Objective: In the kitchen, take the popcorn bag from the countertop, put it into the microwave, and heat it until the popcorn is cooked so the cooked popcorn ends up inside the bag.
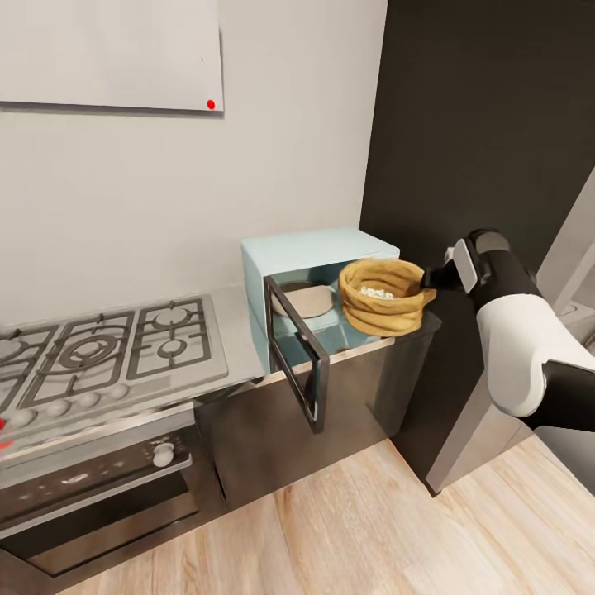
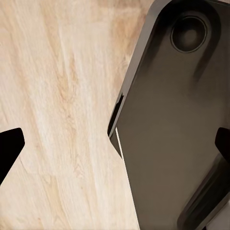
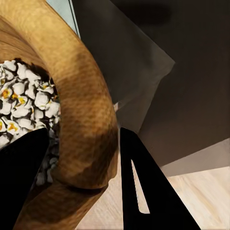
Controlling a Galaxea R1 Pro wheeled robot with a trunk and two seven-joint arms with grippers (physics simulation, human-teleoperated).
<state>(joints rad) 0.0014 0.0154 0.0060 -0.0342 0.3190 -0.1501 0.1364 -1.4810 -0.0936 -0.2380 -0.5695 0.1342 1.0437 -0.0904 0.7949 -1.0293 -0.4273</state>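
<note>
The right gripper (image 3: 81,158) pinches the rim of the popcorn bag (image 1: 385,296) (jaws straddling its wall), right of centre, beside the open microwave (image 1: 318,281).

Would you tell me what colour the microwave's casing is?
Pale blue; the microwave shows best in the head view.

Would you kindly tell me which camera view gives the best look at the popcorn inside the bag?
The right wrist view: the popcorn fills the popcorn bag as distinct white puffed pieces, seen close between the right claw fingers. The head view shows the popcorn as a small pale patch. The left wrist view faces wooden floor.
</note>
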